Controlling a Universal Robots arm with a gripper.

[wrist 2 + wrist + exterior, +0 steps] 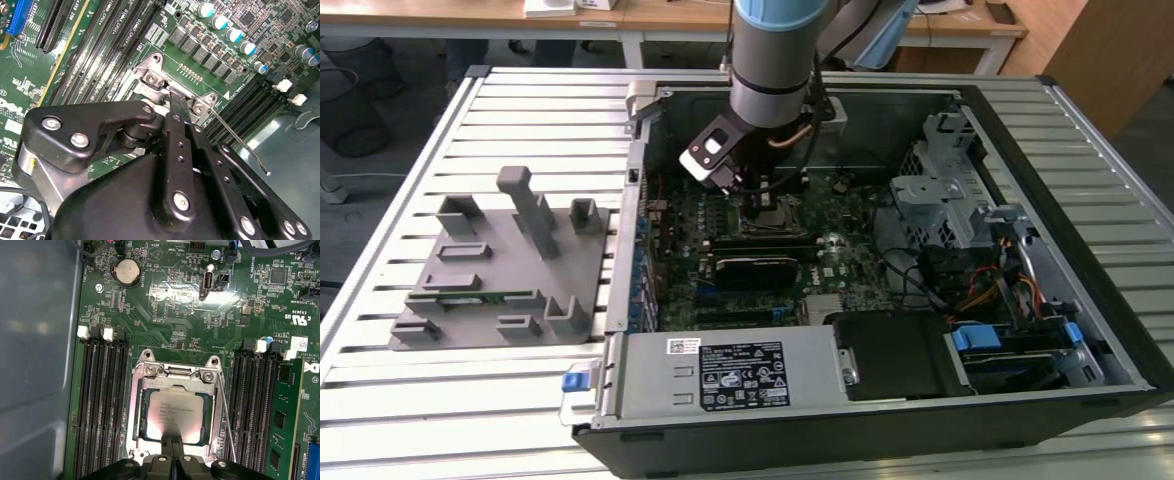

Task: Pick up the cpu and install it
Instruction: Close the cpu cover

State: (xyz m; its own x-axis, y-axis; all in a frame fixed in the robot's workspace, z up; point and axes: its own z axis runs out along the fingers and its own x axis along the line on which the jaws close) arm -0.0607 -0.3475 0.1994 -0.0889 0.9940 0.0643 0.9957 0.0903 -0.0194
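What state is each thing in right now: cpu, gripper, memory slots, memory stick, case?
cpu: lying flat in the socket.
gripper: jaws shut, tips at the cpu's edge.
black memory slots: empty.
green memory stick: standing in its slot.
computer case: lying on its side, open.

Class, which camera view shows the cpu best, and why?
The first wrist view: the cpu lies face-up in its socket. In the second wrist view the gripper largely blocks it; in the exterior view it is too small to tell.
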